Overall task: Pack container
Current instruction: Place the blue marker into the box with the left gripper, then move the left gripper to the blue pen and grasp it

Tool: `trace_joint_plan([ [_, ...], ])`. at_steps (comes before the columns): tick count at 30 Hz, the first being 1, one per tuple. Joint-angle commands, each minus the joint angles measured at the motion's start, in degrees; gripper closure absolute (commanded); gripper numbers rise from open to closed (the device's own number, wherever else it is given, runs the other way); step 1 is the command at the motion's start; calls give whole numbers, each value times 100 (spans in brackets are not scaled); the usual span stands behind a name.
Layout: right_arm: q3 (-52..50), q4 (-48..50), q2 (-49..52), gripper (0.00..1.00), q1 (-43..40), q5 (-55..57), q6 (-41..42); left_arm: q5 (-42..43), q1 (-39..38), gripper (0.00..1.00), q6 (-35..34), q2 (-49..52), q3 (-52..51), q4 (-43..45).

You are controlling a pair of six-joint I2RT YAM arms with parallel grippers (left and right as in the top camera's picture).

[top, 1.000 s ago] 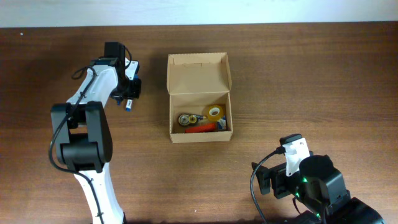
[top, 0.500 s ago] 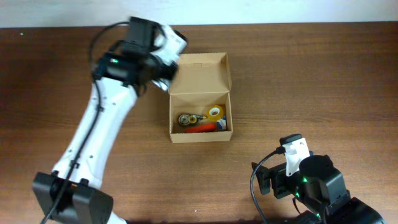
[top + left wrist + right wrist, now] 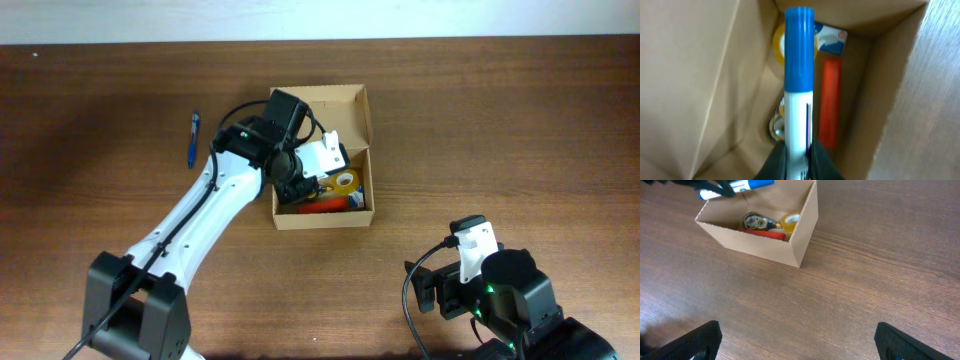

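Left gripper (image 3: 799, 167) swung in from the desk's left side, clamped on a blue-capped marker (image 3: 799, 75), now over the container (image 3: 322, 219) mid-desk toward the far edge. I'd release next. Right gripper (image 3: 797, 330) idle, jaws apart, near-right corner.

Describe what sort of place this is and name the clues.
Probably a robotics lab workbench: a white left arm and a black right arm share a wooden table, and the left gripper holds a blue marker over the cardboard box of stationery.
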Motion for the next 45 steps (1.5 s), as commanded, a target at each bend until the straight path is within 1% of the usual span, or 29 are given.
trace_joint_plan([
  [1,-11,2,-33,1,31,52,-22,190,7,98,511,24,-350,468],
  [5,-11,2,-33,1,31,52,-22,188,9,98,1099,35,-741,1270],
  [7,-11,2,-33,1,31,52,-22,186,9,98,1443,66,-809,1475],
  [10,-11,2,-33,1,31,52,-22,50,9,98,1733,203,-809,1648],
  [13,-11,2,-33,1,31,52,-22,-181,9,98,1757,472,-809,1735],
  [16,-11,2,-33,1,31,52,-22,-184,9,98,1788,682,-809,1823],
  [20,-11,2,-33,1,31,52,-22,-422,9,97,1786,745,-809,1987],
  [21,-11,2,-33,1,31,52,-22,-446,9,93,1786,745,-809,1991],
  [22,-11,2,-33,1,31,52,-22,-446,9,86,1784,745,-809,1987],
  [23,-11,2,-33,1,31,52,-22,-446,9,74,1757,745,-809,1985],
  [24,-11,2,-33,1,31,52,-22,-444,7,65,1744,745,-809,1982],
  [25,-11,2,-33,1,31,52,-22,-442,7,60,1740,743,-809,1982],
  [26,-11,2,-33,1,31,52,-22,-442,7,59,1733,743,-809,1982],
  [29,-11,2,-33,1,31,52,-22,-444,-15,58,1386,614,-807,1980],
  [31,-11,2,-33,1,31,52,-22,-442,-59,58,1150,308,-802,1976],
  [34,-11,2,-33,1,31,52,-22,-439,-98,58,909,-444,-796,1974],
  [38,-11,2,-33,1,31,52,-22,-492,48,58,393,-1700,-796,1974],
  [39,-11,2,-33,1,31,52,-22,-605,173,57,210,-1993,-796,1971],
  [41,-11,2,-33,1,31,52,-22,-1001,468,53,-216,-2315,-798,1956],
  [42,-11,2,-33,1,31,52,-22,-1204,645,51,-398,-2389,-798,1923],
  [43,-11,2,-33,0,31,52,-22,-1377,903,51,-546,-2422,-798,1832],
  [45,-11,2,-33,1,31,52,-22,-1357,1475,50,-688,-2343,-800,1556],
])
